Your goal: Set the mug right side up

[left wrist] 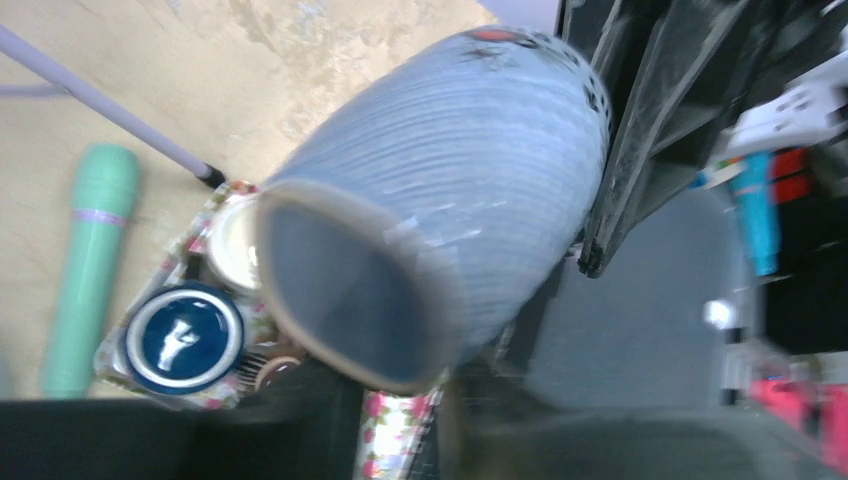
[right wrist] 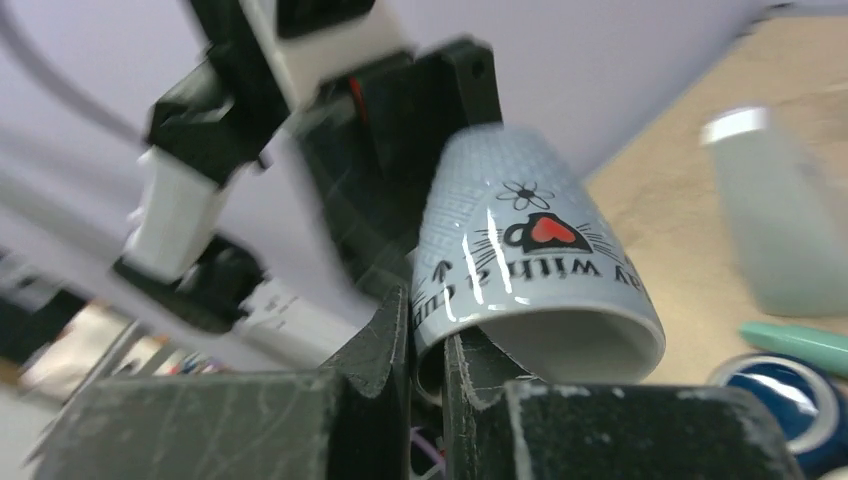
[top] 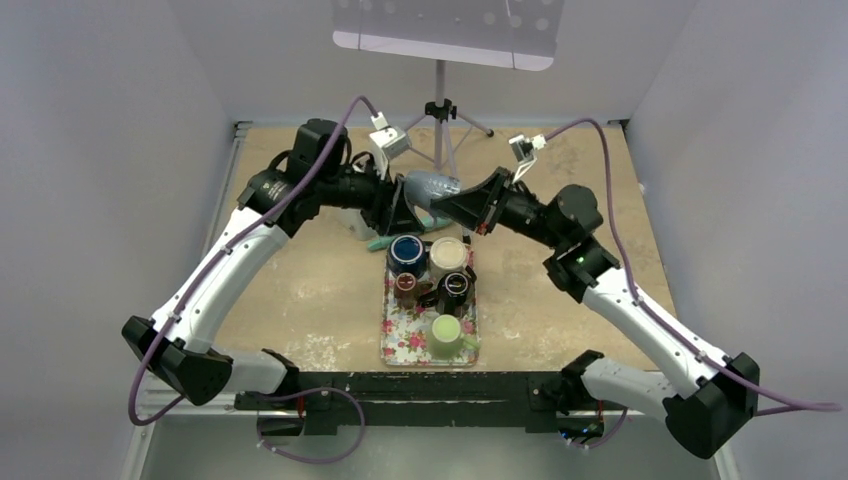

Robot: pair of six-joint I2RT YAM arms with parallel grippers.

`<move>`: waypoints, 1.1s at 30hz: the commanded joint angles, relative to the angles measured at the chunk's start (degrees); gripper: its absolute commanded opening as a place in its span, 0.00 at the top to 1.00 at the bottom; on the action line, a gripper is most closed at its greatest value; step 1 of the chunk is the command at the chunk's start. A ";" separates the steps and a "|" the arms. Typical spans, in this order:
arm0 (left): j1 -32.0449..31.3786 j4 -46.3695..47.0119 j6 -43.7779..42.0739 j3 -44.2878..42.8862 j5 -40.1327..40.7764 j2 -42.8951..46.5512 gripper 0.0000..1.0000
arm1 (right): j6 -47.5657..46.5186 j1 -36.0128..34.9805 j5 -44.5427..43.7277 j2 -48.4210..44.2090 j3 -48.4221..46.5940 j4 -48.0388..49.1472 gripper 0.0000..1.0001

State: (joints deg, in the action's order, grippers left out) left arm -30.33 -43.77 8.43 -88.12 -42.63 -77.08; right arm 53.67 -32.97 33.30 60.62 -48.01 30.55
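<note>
The grey-blue mug [top: 432,186] with black lettering and a red heart hangs on its side in the air above the far end of the tray. My right gripper [top: 447,206] is shut on its rim, one finger inside and one outside, as the right wrist view shows [right wrist: 427,340]; there the mug [right wrist: 530,260] points its white mouth at the camera. My left gripper [top: 404,205] is at the mug's base end. In the left wrist view the mug [left wrist: 450,190] shows its tan-ringed base, and my blurred fingers [left wrist: 400,440] stand apart below it, holding nothing.
A floral tray [top: 398,338] holds a blue cup [top: 407,250], a cream cup [top: 447,252], two dark cups and a green mug [top: 446,335]. A teal pen [top: 378,243] and a pale container [top: 352,221] lie beyond the far end of the tray. A tripod stand [top: 440,120] is at the back.
</note>
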 commanded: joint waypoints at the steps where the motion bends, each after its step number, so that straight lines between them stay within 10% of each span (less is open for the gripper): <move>1: -0.78 -6.69 -7.76 2.04 8.69 1.16 0.06 | -14.54 4.37 -17.27 -2.29 -14.81 -28.36 1.00; 10: -0.30 -14.60 -17.97 3.83 27.68 4.84 0.00 | -36.07 16.32 -36.53 7.21 -25.89 -66.22 1.00; 33: -0.19 -18.60 -21.50 14.32 30.88 8.55 0.00 | -47.26 27.60 -41.00 71.96 -79.90 -87.18 1.00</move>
State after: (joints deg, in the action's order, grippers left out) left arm -30.76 -62.65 -11.64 -75.05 -12.34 -69.43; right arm 8.43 -5.15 -9.26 130.26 -119.35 -52.82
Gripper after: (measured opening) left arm 0.997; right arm 0.103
